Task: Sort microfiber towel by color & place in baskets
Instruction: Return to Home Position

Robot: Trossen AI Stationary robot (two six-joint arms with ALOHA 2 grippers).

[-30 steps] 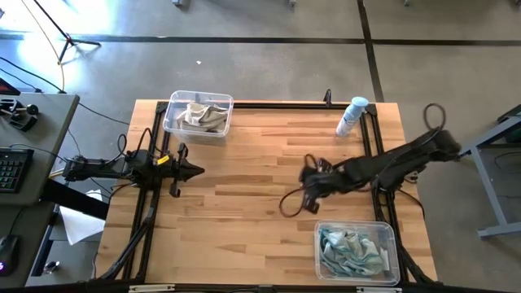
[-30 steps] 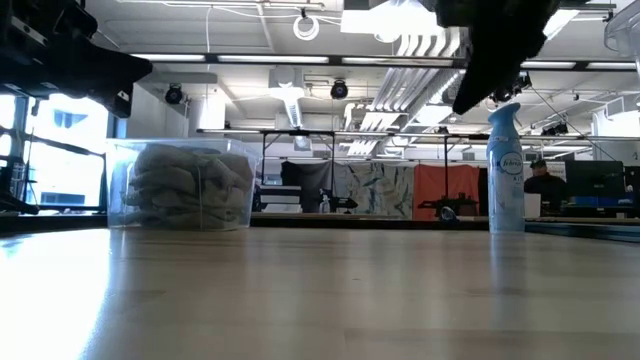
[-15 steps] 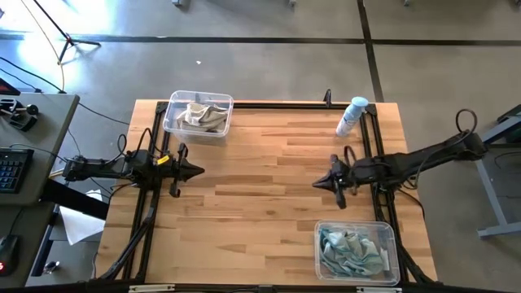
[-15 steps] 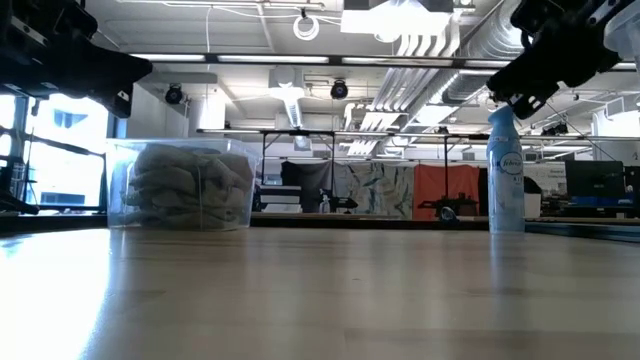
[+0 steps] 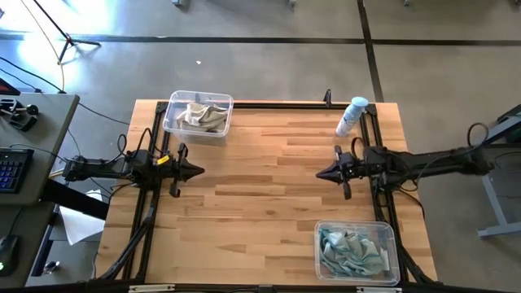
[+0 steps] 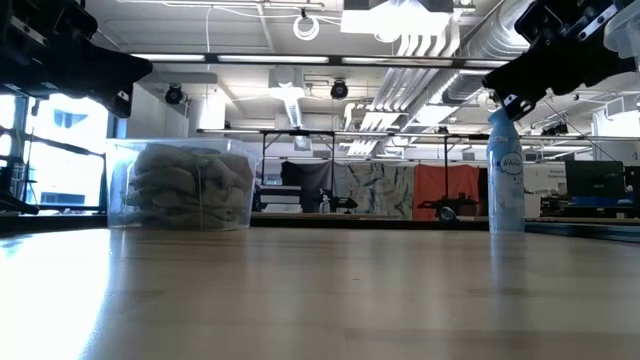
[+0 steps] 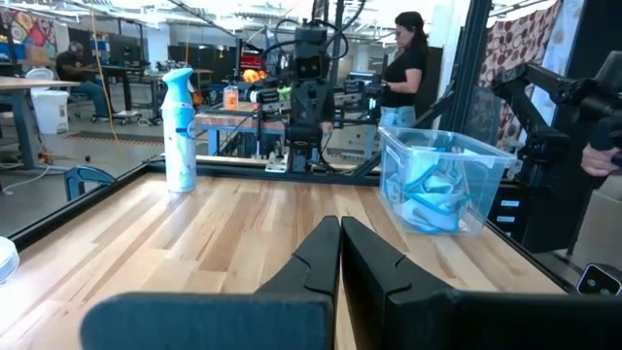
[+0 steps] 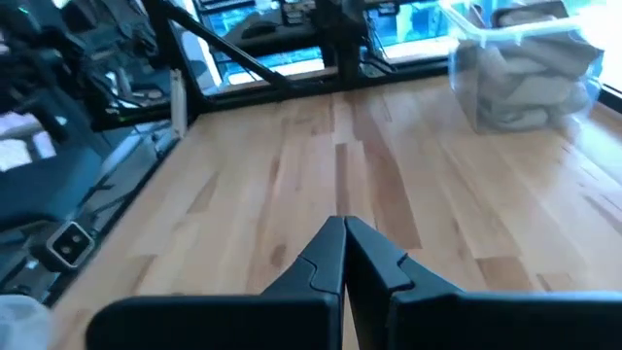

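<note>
**Ana:** Since 1 second ago the right arm has drawn back from the middle of the table (image 5: 260,203) and straightened out. Its right gripper (image 5: 326,173) now sits near the right edge, pointing inward. Why park it there?

**Ben:** It mirrors the left gripper (image 5: 194,170), which waits near the left edge and points the other way. No cloth lies on the bare wood, so I judge the sorting done and both arms are simply getting clear.

**Ana:** Is either one carrying anything?

**Ben:** No. Each wrist view shows its own 2 dark fingers pressed together with nothing between them, tips above the wood.

**Ana:** So where are the towels?

**Ben:** In 2 clear tubs, split by colour. The beige towels (image 5: 199,116) fill the left basket (image 5: 172,122), at the table's top left corner in the high view. The blue towels (image 5: 352,251) lie in the right basket (image 5: 356,226), at the bottom right corner.

**Ana:** Why so far apart?

**Ben:** Each tub stands on 1 arm's side, probably to keep it within easy reach and the colours from mixing.

**Ana:** How do the cloths look?

**Ben:** Soft and crumpled, dropped in rather than folded. From table height the beige heap reaches most of the way up its tub. The blue ones are pale teal, bunched in loose folds below the rim.

**Ana:** And the spray bottle (image 5: 351,116)?

**Ben:** Upright by the top right corner, apart from both tubs.
</note>
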